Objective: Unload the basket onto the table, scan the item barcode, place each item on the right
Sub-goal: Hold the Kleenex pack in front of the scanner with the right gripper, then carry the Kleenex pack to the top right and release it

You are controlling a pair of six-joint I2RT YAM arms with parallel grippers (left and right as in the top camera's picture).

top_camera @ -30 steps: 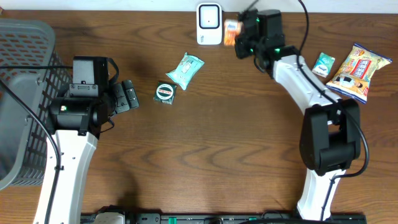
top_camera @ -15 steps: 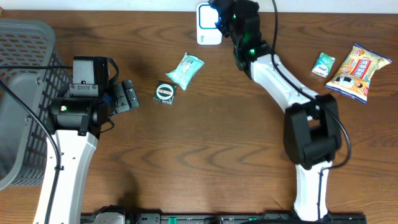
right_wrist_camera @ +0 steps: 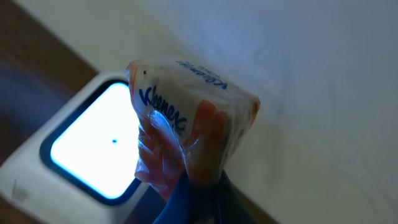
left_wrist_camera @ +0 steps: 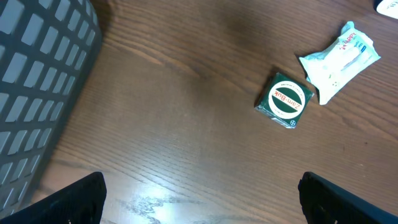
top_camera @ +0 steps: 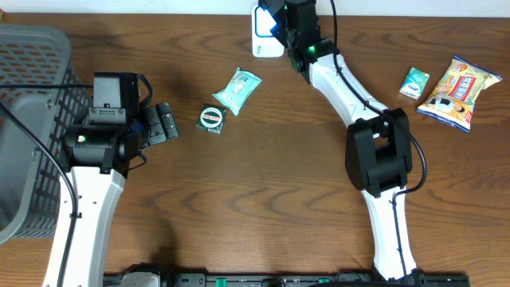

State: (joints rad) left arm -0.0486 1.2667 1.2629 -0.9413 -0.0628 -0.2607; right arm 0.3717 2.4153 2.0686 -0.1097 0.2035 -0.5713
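The Kleenex tissue pack [right_wrist_camera: 186, 121] hung up off the table at the far edge, right in front of the lit window of the scanner [right_wrist_camera: 93, 165], tilted, with its printed face turned partly toward the glass. It looked a light, soft thing to me: a thin crinkly film over a wad of tissue, the wrapper bunched where it was gripped, so I judged it would squash and swivel rather than stay square, and the glossy film could slip. The right gripper [right_wrist_camera: 186, 190] had its fingers pressed together on the pack's lower end, pinching a fold of wrapper and little else; a hold across the firmer middle would probably have kept the barcode side steadier, though I could not see where the barcode sat. Over on the other side the left gripper [top_camera: 163, 123] hovered with its fingers spread wide and nothing between them, well above bare table [left_wrist_camera: 186, 143]. Near it lay a small green tin [left_wrist_camera: 285, 101] just beside a pale blue-and-white packet [left_wrist_camera: 339, 59], with the grey basket [top_camera: 32, 80] at the left edge and a snack bag [top_camera: 456, 92] far right.
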